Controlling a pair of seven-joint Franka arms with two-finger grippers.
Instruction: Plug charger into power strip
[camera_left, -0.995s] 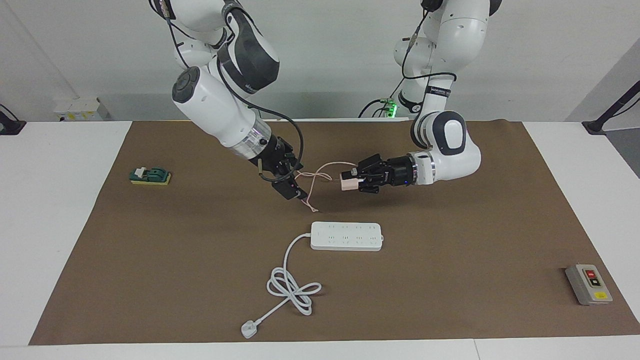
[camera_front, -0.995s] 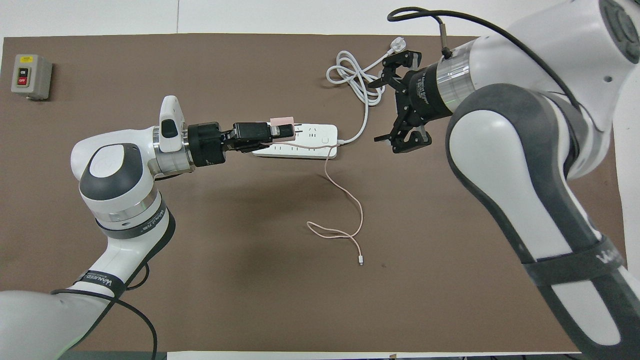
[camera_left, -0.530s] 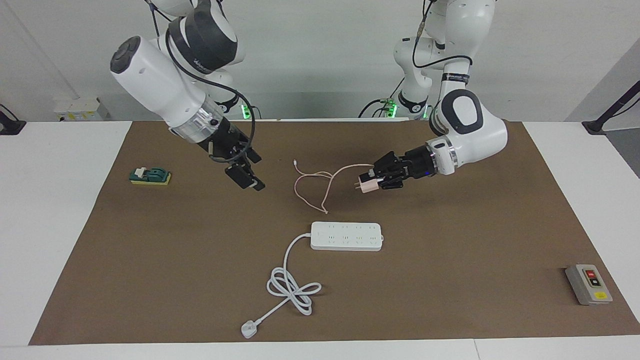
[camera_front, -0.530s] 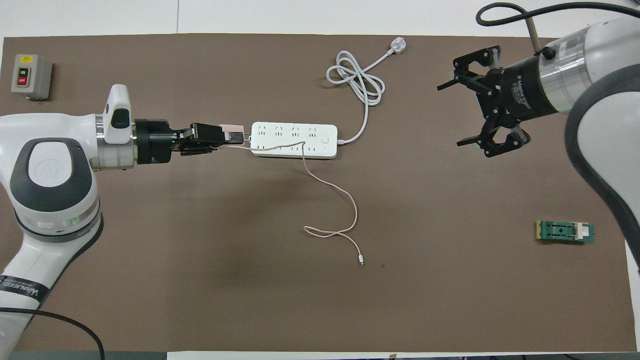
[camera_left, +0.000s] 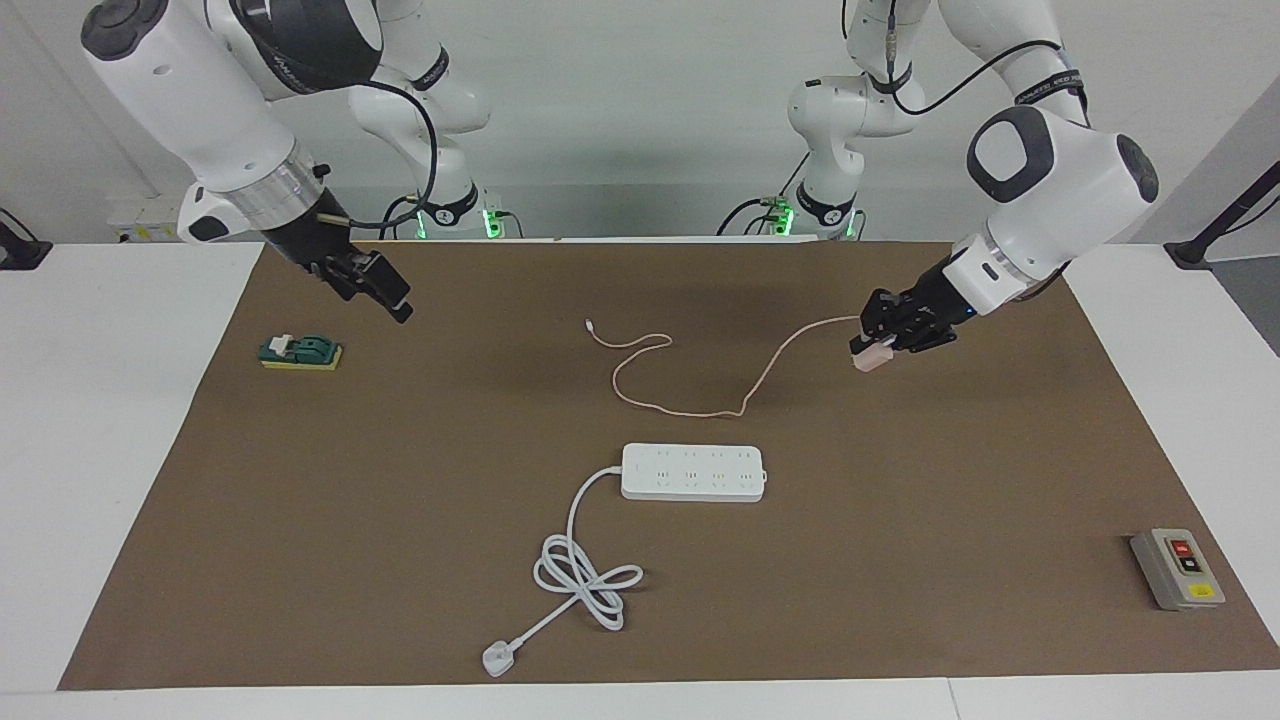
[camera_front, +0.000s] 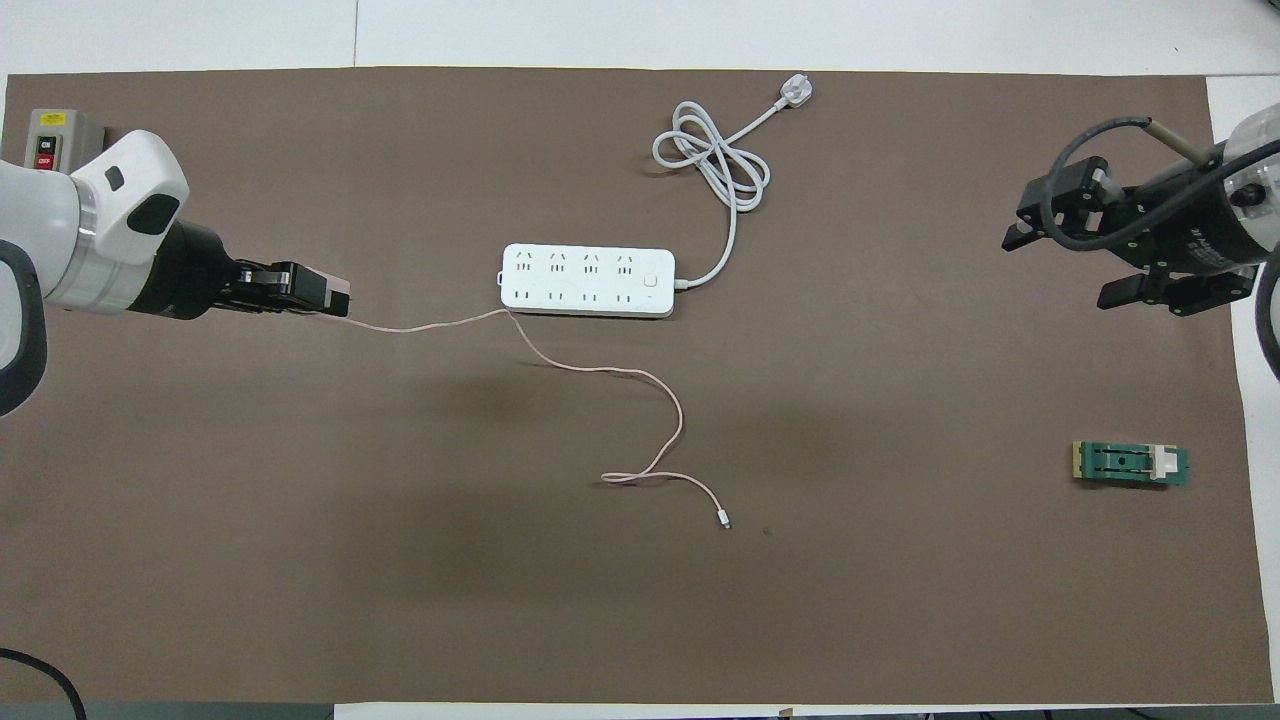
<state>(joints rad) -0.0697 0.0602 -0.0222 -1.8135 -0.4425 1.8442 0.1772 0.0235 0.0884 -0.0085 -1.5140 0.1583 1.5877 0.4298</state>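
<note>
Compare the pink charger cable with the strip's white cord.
The pink cable is thin; the white cord is thick. The cable trails loosely across the mat and rises to the charger in the left claw; the cord lies knotted in loops, ending in a plug. Both lie on the mat.

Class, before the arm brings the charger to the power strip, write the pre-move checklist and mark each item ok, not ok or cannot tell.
1. Charger held: ok, the left gripper is shut on it, up over the mat toward the left arm's end.
2. Prongs facing the sockets: cannot tell.
3. Power strip flat, sockets up and uncovered: ok.
4. Pink cable off the strip: ok in the facing view; it trails on the mat nearer the robots.
5. Right gripper out of the way: ok, open and waiting above the green block.
6. Charger over the strip: not ok.
</note>
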